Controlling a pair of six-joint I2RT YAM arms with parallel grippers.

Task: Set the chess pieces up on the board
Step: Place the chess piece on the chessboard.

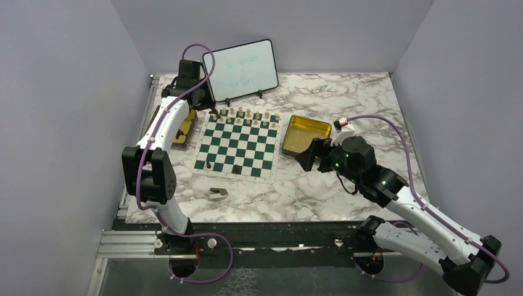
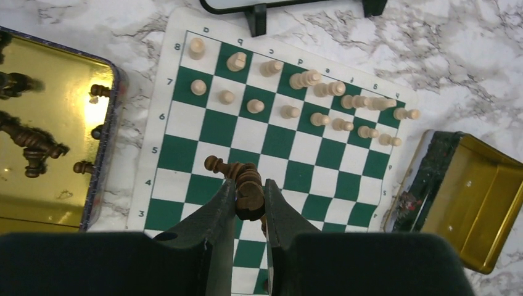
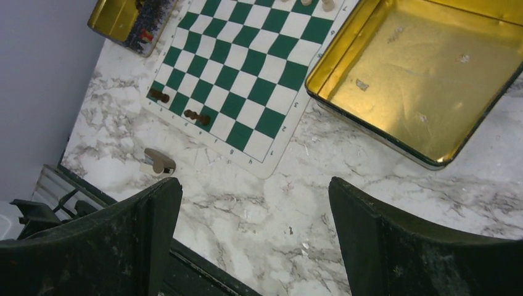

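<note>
Our left gripper (image 2: 250, 206) is clamping a dark chess piece (image 2: 248, 184) over the board (image 2: 185, 121) for placing. Our right gripper (image 3: 253, 188) is hanging wide open.

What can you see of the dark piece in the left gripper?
It's a dark brown wooden piece, lathe-turned, with a ribbed body and a small round knob at one end; its type is unclear. It is pinched between the left gripper's two black fingers, tilted, with the knob poking out past the fingertips. In the left wrist view it sits over the board, left of centre; it is held well clear of the mat.
</note>
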